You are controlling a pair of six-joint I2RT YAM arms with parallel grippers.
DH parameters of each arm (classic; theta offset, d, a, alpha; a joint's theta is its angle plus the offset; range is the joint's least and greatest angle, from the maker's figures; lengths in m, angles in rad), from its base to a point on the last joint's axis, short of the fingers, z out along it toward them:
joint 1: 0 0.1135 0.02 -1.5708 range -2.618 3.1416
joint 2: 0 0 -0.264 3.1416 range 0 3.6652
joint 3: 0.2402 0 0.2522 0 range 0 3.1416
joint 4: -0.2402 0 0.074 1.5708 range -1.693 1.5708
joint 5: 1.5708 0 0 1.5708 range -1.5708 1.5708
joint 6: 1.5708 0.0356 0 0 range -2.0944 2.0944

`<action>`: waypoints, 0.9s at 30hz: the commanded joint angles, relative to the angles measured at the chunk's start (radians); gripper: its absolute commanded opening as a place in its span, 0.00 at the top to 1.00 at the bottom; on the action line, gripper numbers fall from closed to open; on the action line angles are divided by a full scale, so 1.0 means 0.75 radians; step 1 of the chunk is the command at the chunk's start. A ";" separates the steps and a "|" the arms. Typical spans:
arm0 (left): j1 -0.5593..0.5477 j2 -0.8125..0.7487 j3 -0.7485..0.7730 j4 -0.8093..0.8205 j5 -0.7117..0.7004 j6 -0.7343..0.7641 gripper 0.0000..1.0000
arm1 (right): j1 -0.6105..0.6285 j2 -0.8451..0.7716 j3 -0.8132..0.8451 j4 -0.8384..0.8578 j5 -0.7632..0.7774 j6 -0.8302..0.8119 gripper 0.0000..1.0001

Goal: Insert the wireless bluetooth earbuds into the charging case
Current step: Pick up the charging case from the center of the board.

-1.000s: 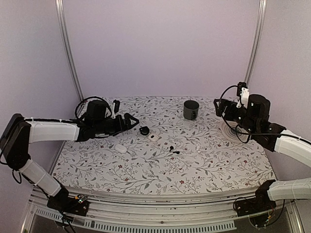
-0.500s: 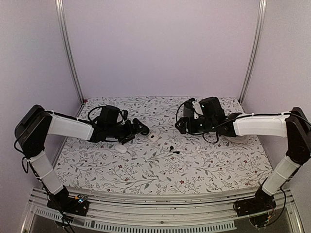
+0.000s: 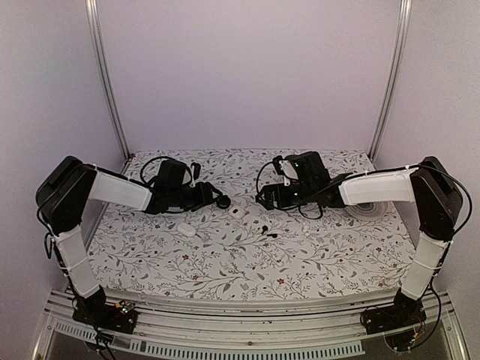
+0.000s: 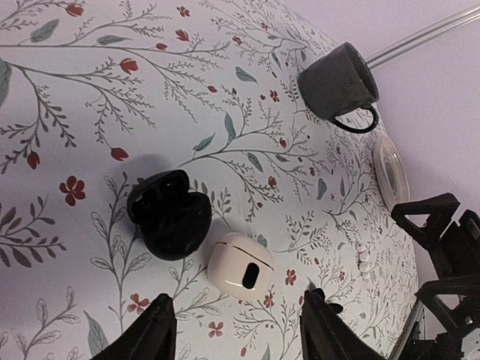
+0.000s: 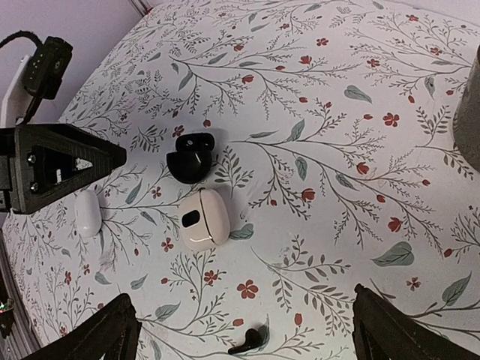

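The charging case [image 3: 223, 201] is a small black glossy pebble on the floral table; it also shows in the left wrist view [image 4: 169, 214] and the right wrist view [image 5: 189, 157]. Two tiny black earbuds [image 3: 271, 235] lie together right of it, one of them [image 5: 250, 341] low between my right fingers. My left gripper [image 3: 211, 196] sits just left of the case, its jaws apart with nothing between them [image 4: 238, 337]. My right gripper [image 3: 264, 199] hovers open above the table [image 5: 241, 296], right of the case and behind the earbuds.
A white case with a dark spot [image 3: 238, 212] lies beside the black one [image 4: 240, 264]. A white oval pebble [image 3: 187, 230] rests nearer the front. The grey mug [image 4: 337, 79] stands at the back. A clear round disc [image 3: 367, 206] lies at the right.
The right arm has swung from the far right to the table's middle. The left gripper has pushed right, up to the black case, and its jaws have narrowed.
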 commanded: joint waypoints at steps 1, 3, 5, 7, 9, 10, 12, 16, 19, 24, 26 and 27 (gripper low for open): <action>0.068 0.072 -0.028 0.145 0.032 0.103 0.43 | 0.011 -0.013 -0.020 0.067 -0.003 -0.011 0.00; 0.080 0.106 -0.029 0.190 0.061 0.128 0.44 | 0.010 -0.019 -0.029 0.065 -0.007 0.004 0.00; 0.081 0.137 -0.019 0.228 0.080 0.154 0.44 | 0.009 -0.031 -0.038 0.060 -0.010 0.019 0.00; 0.081 0.176 -0.003 0.235 0.098 0.160 0.43 | 0.010 -0.040 -0.048 0.055 -0.009 0.033 0.00; 0.083 0.228 -0.002 0.261 0.118 0.159 0.38 | 0.011 -0.043 -0.045 0.038 -0.004 0.038 0.00; 0.083 0.247 0.001 0.279 0.128 0.155 0.37 | 0.010 -0.044 -0.044 0.031 -0.002 0.041 0.00; 0.079 0.287 0.017 0.297 0.155 0.148 0.37 | 0.010 -0.049 -0.048 0.027 0.006 0.048 0.00; 0.067 0.332 0.038 0.298 0.146 0.153 0.36 | 0.009 -0.055 -0.060 0.036 0.005 0.072 0.01; 0.061 0.355 0.065 0.293 0.146 0.152 0.37 | 0.009 -0.058 -0.071 0.045 -0.002 0.091 0.01; 0.043 0.378 0.096 0.273 0.134 0.164 0.40 | 0.009 -0.052 -0.070 0.046 0.000 0.092 0.01; 0.036 0.397 0.114 0.272 0.144 0.164 0.41 | 0.009 -0.047 -0.066 0.048 0.000 0.091 0.01; 0.033 0.404 0.122 0.270 0.149 0.162 0.42 | 0.010 -0.045 -0.062 0.047 -0.001 0.088 0.01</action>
